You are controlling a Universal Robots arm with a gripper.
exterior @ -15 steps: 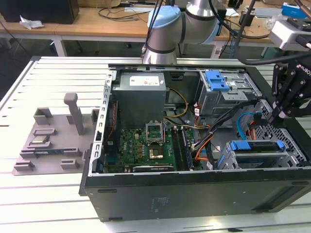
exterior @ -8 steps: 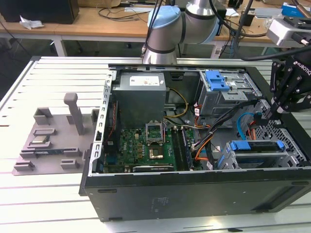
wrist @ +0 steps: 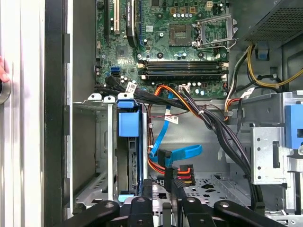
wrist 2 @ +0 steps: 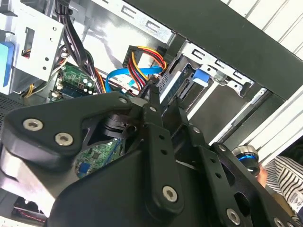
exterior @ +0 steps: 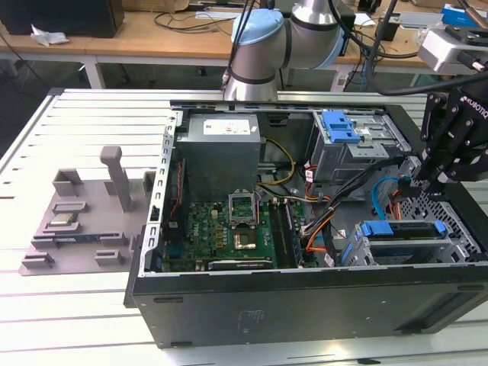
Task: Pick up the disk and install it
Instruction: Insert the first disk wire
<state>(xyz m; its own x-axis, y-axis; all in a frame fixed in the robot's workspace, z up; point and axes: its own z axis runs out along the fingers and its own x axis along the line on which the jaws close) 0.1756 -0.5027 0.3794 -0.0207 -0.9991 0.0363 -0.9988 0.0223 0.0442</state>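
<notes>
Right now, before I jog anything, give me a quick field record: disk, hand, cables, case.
disk: seated on edge in the drive cage, blue carrier end showing
hand: level with the case's open top, beside the disk, next to the cable plugs
grip: partly open, cannot tell if moving, holding nothing
cables: blue data cable and power plug lying beside the disk
case: side open, lying flat on the slatted table
</notes>
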